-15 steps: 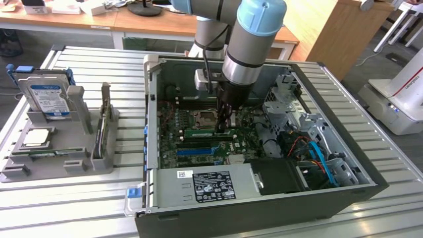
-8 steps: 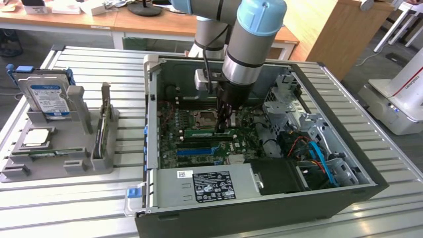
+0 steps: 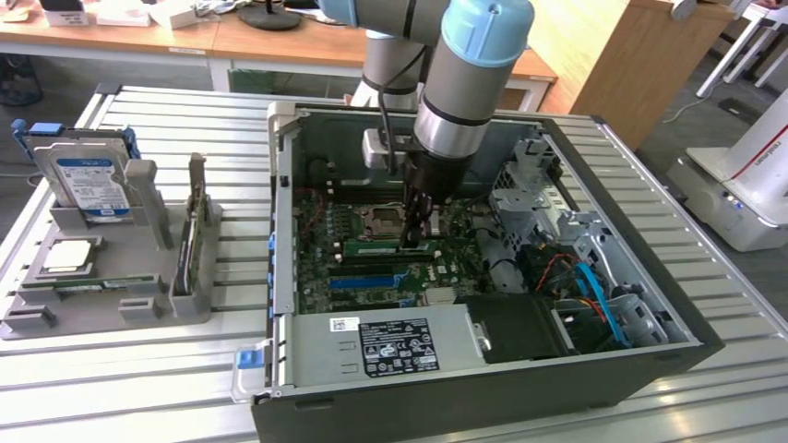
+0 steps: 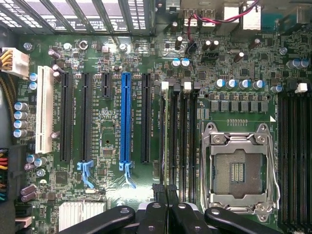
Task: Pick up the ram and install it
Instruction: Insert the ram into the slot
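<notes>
Here ram (image 3: 387, 246) stands edge-down along memory slots (image 4: 187, 141)

A robotics lab or workshop: an open computer case (image 3: 493, 388) on a slatted metal table (image 3: 124, 388), wooden desks (image 3: 148, 41) beyond, a white machine (image 3: 739, 194) at the exterior view's right.

On the table (image 3: 124, 388) you have the holder (image 3: 25, 323) at the exterior view's left, with the drive (image 3: 87, 180) standing at its back and the processor (image 3: 68, 257) lying before it. The case (image 3: 369, 406) lies to its right. Inside, the ram (image 3: 376, 247) runs just before the socket (image 3: 384, 220), with the gripper (image 3: 419, 238) directly above it.
</notes>
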{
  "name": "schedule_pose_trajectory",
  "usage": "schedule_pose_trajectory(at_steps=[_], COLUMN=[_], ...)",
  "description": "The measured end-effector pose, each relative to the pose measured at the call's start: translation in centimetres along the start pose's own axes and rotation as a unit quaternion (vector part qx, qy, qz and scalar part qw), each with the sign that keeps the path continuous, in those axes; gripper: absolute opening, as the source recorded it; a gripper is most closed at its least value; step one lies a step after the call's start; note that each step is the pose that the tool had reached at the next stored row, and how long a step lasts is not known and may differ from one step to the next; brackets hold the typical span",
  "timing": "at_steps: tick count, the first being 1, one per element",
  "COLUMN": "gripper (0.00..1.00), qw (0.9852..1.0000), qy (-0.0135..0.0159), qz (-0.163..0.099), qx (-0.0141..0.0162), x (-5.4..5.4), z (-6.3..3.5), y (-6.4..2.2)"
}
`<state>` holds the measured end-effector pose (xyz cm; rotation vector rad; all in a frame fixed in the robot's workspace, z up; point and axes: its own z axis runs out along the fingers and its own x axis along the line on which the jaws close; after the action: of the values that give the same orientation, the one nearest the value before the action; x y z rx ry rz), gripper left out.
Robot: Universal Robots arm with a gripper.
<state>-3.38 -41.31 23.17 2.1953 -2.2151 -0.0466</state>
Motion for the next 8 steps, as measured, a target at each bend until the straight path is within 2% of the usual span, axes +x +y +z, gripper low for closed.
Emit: schedule_pose_trajectory(at_steps=[8], gripper=[0.12], qw=[1.0000], qy=[0.0000], qz=[-0.002], qx=[0.0000], x=[0.00], z=[0.04], y=[-0.01])
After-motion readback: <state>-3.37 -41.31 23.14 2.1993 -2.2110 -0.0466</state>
